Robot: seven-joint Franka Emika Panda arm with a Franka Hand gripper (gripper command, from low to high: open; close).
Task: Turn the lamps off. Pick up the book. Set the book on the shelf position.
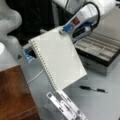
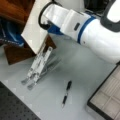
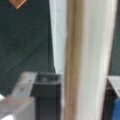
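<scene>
Seven items were recorded, largest first. Arm: glossy white rounded casing with a blue band point(image 2: 82, 32), entering from a front view's right. Shelf position point(image 1: 13, 92): flat top of a dark reddish-brown wooden block, glossy, at a front view's lower left; nothing lay on it. Compartmented box point(image 1: 100, 50): grey tray with long dividers and a dark rim, at a front view's right. Book point(image 1: 58, 60): large flat white rectangle, faintly ruled, spiral binding down its left long edge, lifted clear of the grey table point(image 1: 100, 105) and tilted, above the stand and just beside the wooden block. Gripper point(image 1: 62, 31): fingers closed narrowly on the book's upper corner; in the wrist view the book point(image 3: 87, 60) stood edge-on between dark finger blocks, pale with a brownish stripe. Stand point(image 2: 37, 66): perforated metal strips, silvery, folded at an angle, resting on the table. Pen point(image 2: 66, 93): slim, black, lying flat, well apart from the stand.
</scene>
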